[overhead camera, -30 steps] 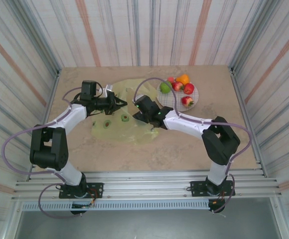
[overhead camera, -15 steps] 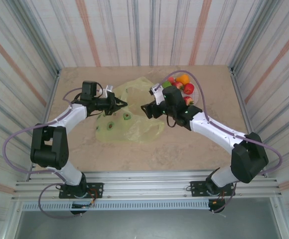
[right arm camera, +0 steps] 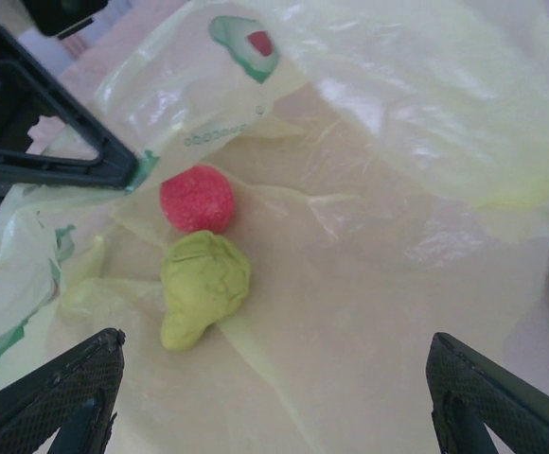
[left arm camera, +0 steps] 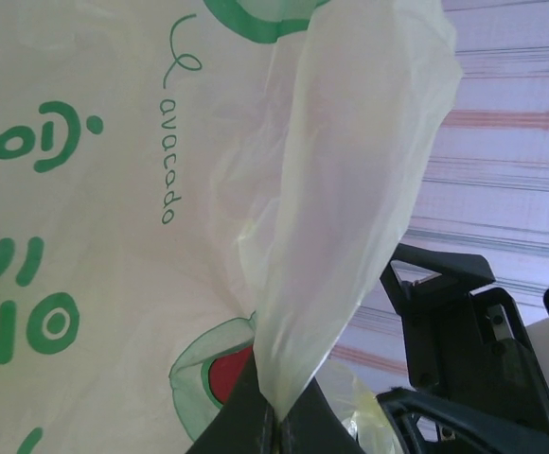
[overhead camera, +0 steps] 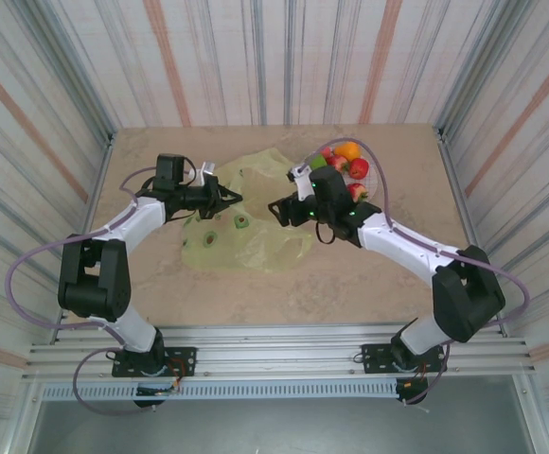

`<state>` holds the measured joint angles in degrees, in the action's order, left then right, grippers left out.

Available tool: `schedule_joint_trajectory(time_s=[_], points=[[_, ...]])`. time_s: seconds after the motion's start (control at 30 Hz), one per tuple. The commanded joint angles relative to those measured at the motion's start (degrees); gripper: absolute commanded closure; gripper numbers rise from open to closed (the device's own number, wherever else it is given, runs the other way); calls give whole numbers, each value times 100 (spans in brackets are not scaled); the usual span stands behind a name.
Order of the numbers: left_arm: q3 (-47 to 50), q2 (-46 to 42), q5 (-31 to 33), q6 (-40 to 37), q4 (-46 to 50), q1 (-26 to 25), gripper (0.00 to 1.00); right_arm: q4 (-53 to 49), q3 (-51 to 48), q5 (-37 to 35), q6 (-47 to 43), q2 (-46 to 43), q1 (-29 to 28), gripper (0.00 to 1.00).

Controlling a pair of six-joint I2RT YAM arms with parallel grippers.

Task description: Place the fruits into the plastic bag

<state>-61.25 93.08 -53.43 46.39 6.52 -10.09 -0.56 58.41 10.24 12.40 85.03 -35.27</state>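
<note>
Walls of striped panelling enclosed beige stone-look table, plastic bag lay crumpled at centre, plate bore fruits behind right, left gripper clenched on bag's edge, right gripper splayed wide above red fruit and pear inside bag.

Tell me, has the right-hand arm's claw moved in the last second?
Yes. The right gripper has shifted right, toward the white plate; its wrist now overlaps the plate's left side, where before it hung clear of the plate, over the plastic bag.

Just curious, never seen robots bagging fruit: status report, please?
Left end effector shut on plastic bag edge. Right end effector open, empty, at bag mouth. Red fruit and pear inside; orange not yet in. Nothing blocking.
</note>
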Motion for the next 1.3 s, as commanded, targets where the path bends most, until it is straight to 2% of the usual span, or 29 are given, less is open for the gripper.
schedule_joint_trajectory(time_s=[0.0,0.07,0.13,0.2,0.3,0.47,0.63,0.97,1.27], points=[[-49,26,-97,-7,-37,51,100,366,-328,347,514,-525,428,16],[-59,20,-96,-7,-37,53,100,235,-401,72,547,-754,674,16],[-54,20,-105,0,-39,64,100,-190,-335,-566,369,-883,835,17],[-50,17,-116,9,-47,68,100,-635,-237,-1180,-22,-887,1002,17],[-48,9,-122,18,-52,69,100,-1157,-80,-1729,-586,-729,1356,14],[-45,-25,-127,27,-62,69,100,-1814,364,-1324,-1087,-15,2197,7],[-44,-44,-132,23,-64,75,100,-2195,968,-894,-1223,862,2661,5],[-42,-79,-145,41,-79,68,100,-3222,2498,-1107,-1804,2596,2721,5],[-36,-46,-171,63,-95,82,100,-3658,3351,-1020,-2204,3481,2698,11]])
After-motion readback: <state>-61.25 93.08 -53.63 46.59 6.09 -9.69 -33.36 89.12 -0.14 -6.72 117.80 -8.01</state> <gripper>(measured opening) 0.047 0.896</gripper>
